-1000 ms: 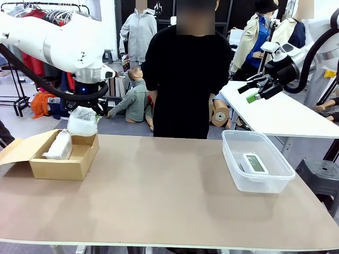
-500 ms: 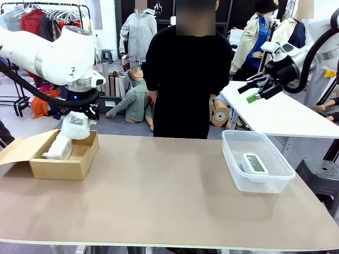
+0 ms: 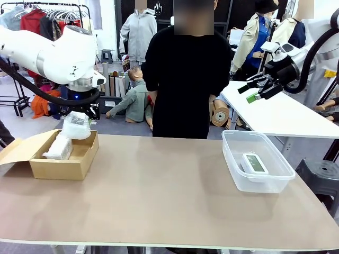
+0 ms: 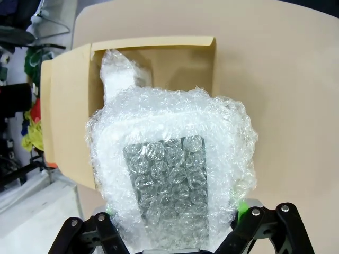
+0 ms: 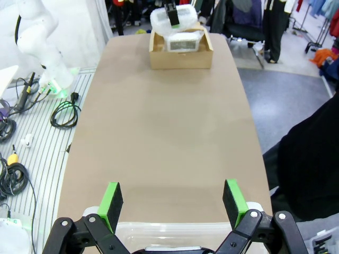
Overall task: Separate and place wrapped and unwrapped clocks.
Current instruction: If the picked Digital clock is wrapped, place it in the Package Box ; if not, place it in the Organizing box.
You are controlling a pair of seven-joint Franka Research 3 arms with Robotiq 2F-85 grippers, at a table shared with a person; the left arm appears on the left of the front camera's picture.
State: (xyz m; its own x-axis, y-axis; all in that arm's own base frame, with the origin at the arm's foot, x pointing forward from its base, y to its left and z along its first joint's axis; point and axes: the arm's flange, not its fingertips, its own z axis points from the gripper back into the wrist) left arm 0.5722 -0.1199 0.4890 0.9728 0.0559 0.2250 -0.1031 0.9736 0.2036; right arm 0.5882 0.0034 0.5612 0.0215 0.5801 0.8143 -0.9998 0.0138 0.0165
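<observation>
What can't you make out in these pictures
- Left gripper: its fingers are buried behind the held wrapped clock, left wrist view.
- Second wrapped clock: partly hidden by the box wall, front view.
- Bare clock: screen too small to read, front view.

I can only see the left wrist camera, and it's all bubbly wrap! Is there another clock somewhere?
Observer: Yes, a bare white rounded digital clock lies in the clear plastic tub at the table's other end.
Operator: Where's the other pincer?
Observer: The right pincer hangs open, high above that tub.
Operator: Is my bubbly lump inside the box?
Observer: The bubble-wrapped clock in the left pincer hangs just above the brown cardboard box, beside a second wrapped lump lying inside.
</observation>
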